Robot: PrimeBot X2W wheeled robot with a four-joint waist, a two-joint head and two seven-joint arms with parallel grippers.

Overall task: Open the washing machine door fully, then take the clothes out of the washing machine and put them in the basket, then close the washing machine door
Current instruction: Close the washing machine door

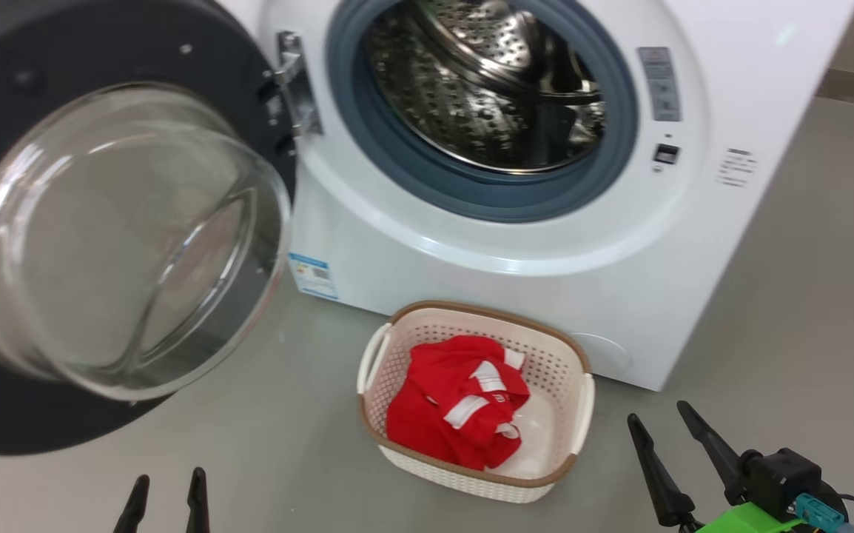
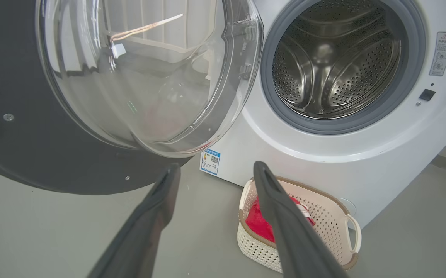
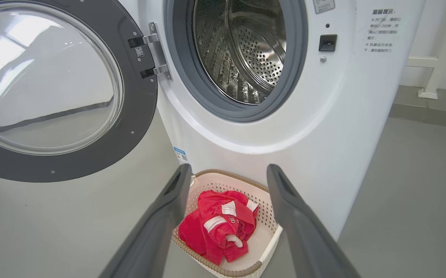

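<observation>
One crumpled heap of bright red clothes [image 1: 456,403], banded in white at collar and trim, lies inside the basket [image 1: 582,414]. The heap fills the side of the basket nearer the left pincer [image 1: 169,476] and leaves a bare patch of cream bottom on the side toward the right pincer [image 1: 657,411]. The basket is a cream perforated tub with a brown woven-look rim and side handles. It stands on the grey floor [image 1: 804,311] ahead of both pincers and between them, nearer the right one, and just in front of the washing machine [image 1: 545,259].

Ahead of the left pincer and above it, the washing machine door [image 1: 101,244] hangs swung wide on its metal hinge [image 1: 295,81]. Its clear glass bowl bulges toward the camera inside a broad dark rim. Beyond the basket, the grey gasket [image 1: 412,174] rings the perforated steel drum [image 1: 471,96], whose bare metal wall shows through the opening.

In its own wrist view the left pincer stands moderately wide, with nothing between its dark fingers [image 2: 285,216] and touching nothing. One finger crosses in front of the basket, and the lower edge of the door sits just beyond the other fingertip. The right pincer is likewise spread and grips nothing; in its wrist view the basket and the clothes lie between its fingers and below them, apart from both.

A small blue label [image 1: 312,275] marks the machine's lower corner, just past the door's edge. A dark latch socket [image 1: 665,153] sits on the machine front on the right pincer's side of the opening. The open door juts out over the floor in front of the left pincer.
</observation>
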